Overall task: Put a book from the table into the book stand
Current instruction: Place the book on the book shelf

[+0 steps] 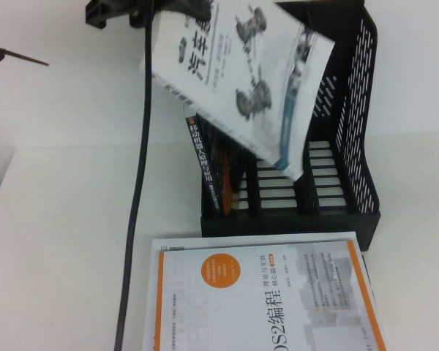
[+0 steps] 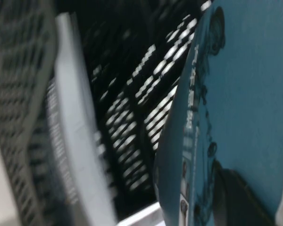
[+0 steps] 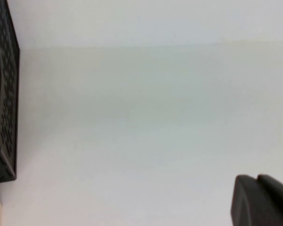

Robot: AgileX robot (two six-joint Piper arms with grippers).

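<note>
The white book (image 1: 241,80) with the black Chinese title and grey suspension pictures hangs tilted above the black book stand (image 1: 355,146). Its lower corner with the blue strip hangs over the stand's middle slots. My left gripper (image 1: 168,10) is at the top edge of the high view, shut on the book's upper edge. In the left wrist view the book's cover (image 2: 245,94) fills one side, one dark finger (image 2: 236,197) lies against it, and the stand's slotted base (image 2: 141,108) is behind. My right gripper (image 3: 263,203) shows only in its wrist view, fingertips together, over the bare table (image 3: 141,117).
A dark blue-red book (image 1: 205,157) stands in the stand's left slot. A white book with an orange border (image 1: 263,300) lies on the table (image 1: 58,219) in front of the stand. A black cable (image 1: 135,219) hangs down left of the stand. The stand's side (image 3: 4,94) shows in the right wrist view.
</note>
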